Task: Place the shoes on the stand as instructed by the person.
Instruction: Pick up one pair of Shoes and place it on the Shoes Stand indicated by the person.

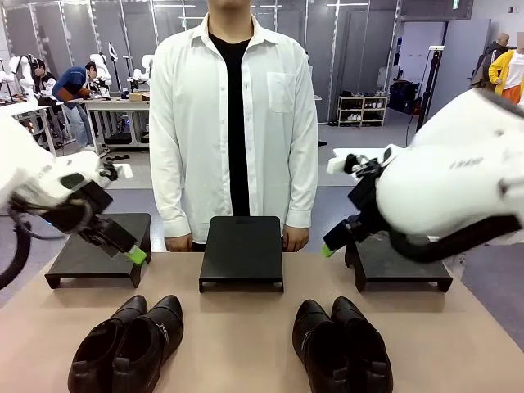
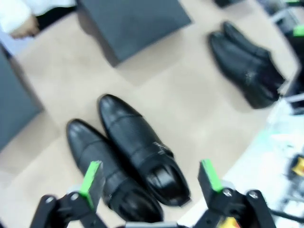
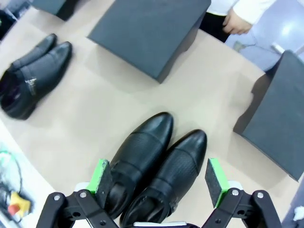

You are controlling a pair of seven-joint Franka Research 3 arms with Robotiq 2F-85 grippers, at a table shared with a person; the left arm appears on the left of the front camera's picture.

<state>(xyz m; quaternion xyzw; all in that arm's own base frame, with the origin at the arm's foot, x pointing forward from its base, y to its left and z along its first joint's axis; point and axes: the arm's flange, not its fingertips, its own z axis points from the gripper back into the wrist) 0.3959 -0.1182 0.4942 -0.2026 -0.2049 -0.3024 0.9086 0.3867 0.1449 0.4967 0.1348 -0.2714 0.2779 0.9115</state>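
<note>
Front view: two pairs of glossy black shoes are seen on the near side of the counter point(image 1: 246, 327). The left pair point(image 1: 127, 344) lies before the left stand point(image 1: 98, 255), and the right pair point(image 1: 342, 345) lies between the middle stand point(image 1: 241, 250) and the right stand point(image 1: 405, 264). Every stand is bare. The left fingers point(image 2: 91, 178) and the right fingers point(image 3: 213, 183) are spread wide and empty, each set above its own pair. The leather is judged stiff at sole and heel, softer above, smooth and likely slippery, and of moderate weight. A hold squeezing both ankle collars together is judged surest.

Two shoe pairs point(image 1: 151, 340) lie before three stands point(image 1: 241, 246).
</note>
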